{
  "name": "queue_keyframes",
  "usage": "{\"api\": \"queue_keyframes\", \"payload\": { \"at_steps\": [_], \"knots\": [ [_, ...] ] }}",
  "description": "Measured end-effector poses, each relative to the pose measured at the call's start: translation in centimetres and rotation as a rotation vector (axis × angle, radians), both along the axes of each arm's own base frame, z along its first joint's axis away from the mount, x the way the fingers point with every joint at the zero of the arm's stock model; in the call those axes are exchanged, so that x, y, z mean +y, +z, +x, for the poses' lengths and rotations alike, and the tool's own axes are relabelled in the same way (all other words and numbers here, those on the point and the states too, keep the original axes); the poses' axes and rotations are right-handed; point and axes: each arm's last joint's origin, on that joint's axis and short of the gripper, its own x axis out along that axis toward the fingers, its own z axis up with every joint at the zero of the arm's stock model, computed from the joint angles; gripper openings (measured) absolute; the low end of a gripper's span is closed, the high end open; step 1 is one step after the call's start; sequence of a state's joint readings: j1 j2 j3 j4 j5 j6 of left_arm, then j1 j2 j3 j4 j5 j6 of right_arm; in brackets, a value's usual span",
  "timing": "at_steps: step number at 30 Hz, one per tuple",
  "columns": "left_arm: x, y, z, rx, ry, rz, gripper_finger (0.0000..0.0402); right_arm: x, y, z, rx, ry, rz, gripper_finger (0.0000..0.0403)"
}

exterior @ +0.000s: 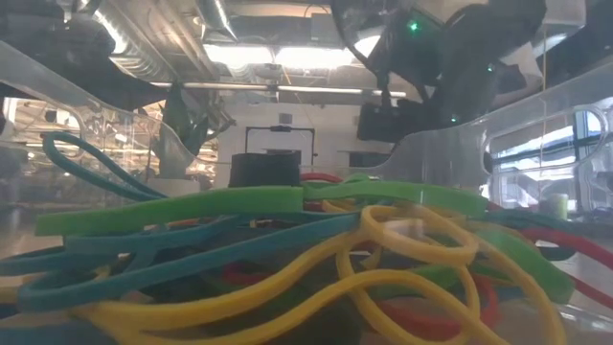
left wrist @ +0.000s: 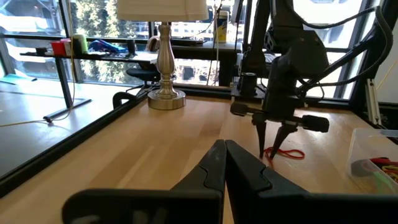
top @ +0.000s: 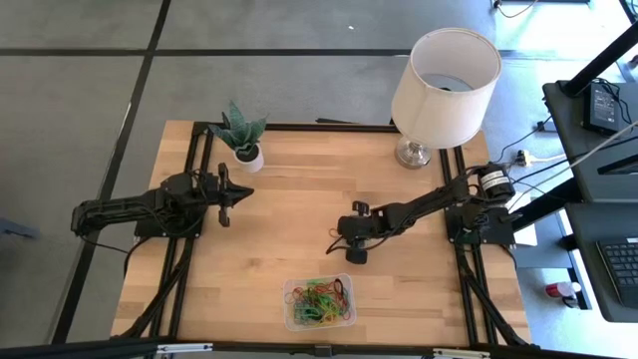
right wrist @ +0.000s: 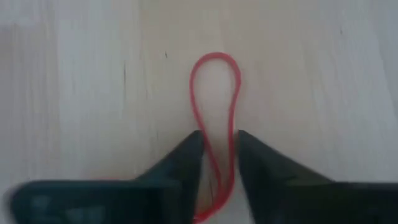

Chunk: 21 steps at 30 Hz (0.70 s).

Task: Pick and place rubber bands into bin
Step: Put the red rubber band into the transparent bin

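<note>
One red rubber band lies flat on the wooden table near its middle. My right gripper points steeply down at it, open, one finger on each side of the band's near end; the left wrist view shows the gripper low over the band. The clear bin stands near the table's front edge, with several green, yellow and red rubber bands piled in it. My left gripper waits shut and level above the table's left side, touching nothing. My right gripper comes at the red band from above, slanting, its fingers standing along the band's two strands. The band lies flat on the table. I cannot tell whether the fingers touch it.
A lamp stands at the table's far right corner and a small potted plant at the far left. Bare wood lies between the red band and the bin.
</note>
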<state>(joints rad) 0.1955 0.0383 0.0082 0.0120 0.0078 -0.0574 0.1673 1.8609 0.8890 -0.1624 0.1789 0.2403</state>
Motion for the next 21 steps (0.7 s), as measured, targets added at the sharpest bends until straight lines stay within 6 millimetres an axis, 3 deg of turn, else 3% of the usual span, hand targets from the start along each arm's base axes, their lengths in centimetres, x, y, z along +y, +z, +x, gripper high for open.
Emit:
{"api": "queue_keyframes", "payload": {
  "at_steps": [3,9,14,17,21],
  "knots": [
    [0.0,0.0,0.0,0.000,0.000,0.000,0.0002,-0.1,0.2,0.1,-0.018,-0.034,0.020,0.0023],
    [0.0,0.0,0.0,0.000,0.000,0.000,0.0002,0.3,3.1,-0.7,0.003,-0.105,-0.019,0.0003],
    [0.0,0.0,0.0,0.001,0.000,0.000,0.0002,2.9,9.4,0.0,-0.085,-0.164,-0.160,0.0002],
    [0.0,0.0,0.1,-0.002,0.005,0.001,0.0002,5.4,12.5,0.5,-0.122,-0.152,-0.210,0.0001],
    [0.0,0.0,0.1,-0.001,0.007,0.000,0.0002,9.0,17.7,1.2,-0.298,-0.156,-0.196,0.0001]
  ]
}}
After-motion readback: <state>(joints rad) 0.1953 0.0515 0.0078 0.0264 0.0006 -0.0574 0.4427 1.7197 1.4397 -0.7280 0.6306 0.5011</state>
